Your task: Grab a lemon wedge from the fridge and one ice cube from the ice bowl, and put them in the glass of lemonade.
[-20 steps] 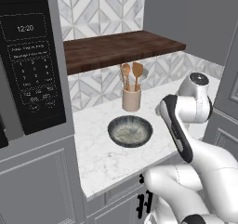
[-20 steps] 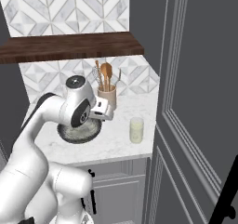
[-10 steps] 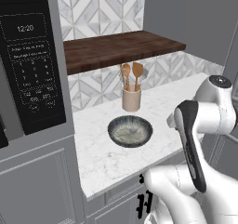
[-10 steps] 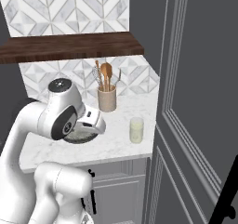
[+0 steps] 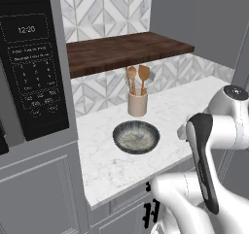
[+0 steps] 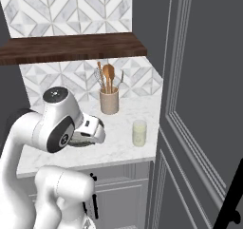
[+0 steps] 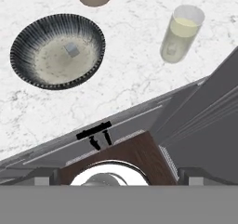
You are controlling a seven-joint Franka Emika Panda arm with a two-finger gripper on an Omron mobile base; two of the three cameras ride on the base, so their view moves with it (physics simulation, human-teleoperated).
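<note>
Two containers: the ice bowl (image 7: 57,51) and the glass of lemonade (image 7: 181,34) are being carried well apart by the white marble surface (image 7: 125,74).
Ice bowl: one ice cube (image 7: 71,49) is being held inside it, near the middle.
Utensil crock (image 5: 137,103): it is being seen behind the bowl, with wooden spoons (image 5: 137,76) standing in it.
Fridge (image 6: 204,104): its dark door is being seen just beside the glass.
End effector: its fingers are being kept spread, with nothing being pinched; it is being held above the surface's front edge.

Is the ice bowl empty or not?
Not empty: the hand view shows one small pale cube lying inside the bowl.
</note>
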